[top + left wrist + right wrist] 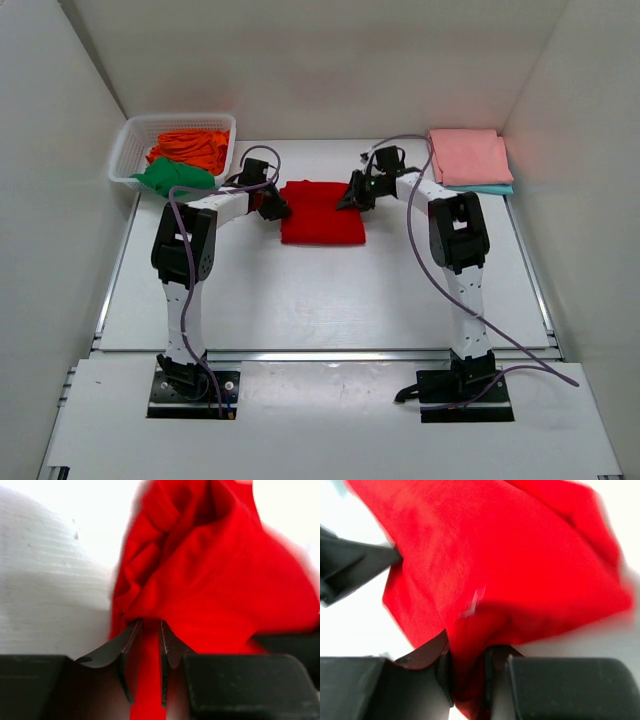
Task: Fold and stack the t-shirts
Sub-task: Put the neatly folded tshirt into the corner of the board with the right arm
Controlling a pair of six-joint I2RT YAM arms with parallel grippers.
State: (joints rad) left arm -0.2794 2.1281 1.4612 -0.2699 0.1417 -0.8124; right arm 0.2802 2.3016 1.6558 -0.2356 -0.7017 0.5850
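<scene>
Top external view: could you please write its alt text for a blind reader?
The left tool is part open at one edge of a folded red shirt; the right tool pinches the opposite edge. A basket at left holds an orange shirt and green shirt; at right, a pink shirt tops a blue shirt.

My left arm (185,250) and my right arm (458,235) both stand up from the near edge, bend at the elbow and reach in toward the middle, one from each side. My left gripper (150,630) holds its two fingers part open around a fold of the red t-shirt (322,215). My right gripper (468,647) pinches the same t-shirt.
</scene>
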